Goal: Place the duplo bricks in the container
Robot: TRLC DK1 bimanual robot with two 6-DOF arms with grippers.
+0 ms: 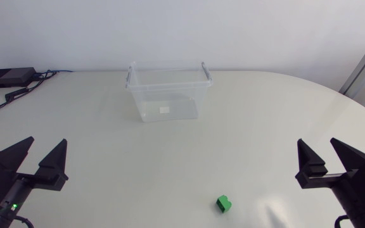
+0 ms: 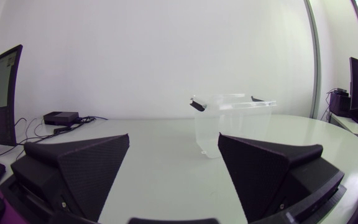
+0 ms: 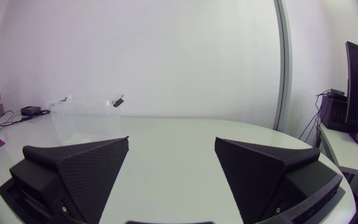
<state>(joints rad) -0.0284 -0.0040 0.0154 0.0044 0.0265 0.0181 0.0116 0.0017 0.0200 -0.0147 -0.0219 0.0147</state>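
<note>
1. My left tool hovers at 8 o'clock over the bench, fingers apart.
2. My right tool sits at 4 o'clock, likewise spread.
3. The green brick lies at 5 o'clock, and the container stands at 12.

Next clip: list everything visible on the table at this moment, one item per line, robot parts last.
Clear plastic container with grey handles: one, transparent, at the far middle of the table, no brick visible inside.
Green duplo brick: one, green, on the table's near side, right of middle, closer to the right gripper, apart from the container.
Black box: one, black, at the table's far left corner.
Cables: a few, black, running from the black box along the left edge.
Table: one, white, rounded.
Left gripper: one, matte black, near left, open, holding nothing.
Right gripper: one, matte black, near right, open, holding nothing.
</note>
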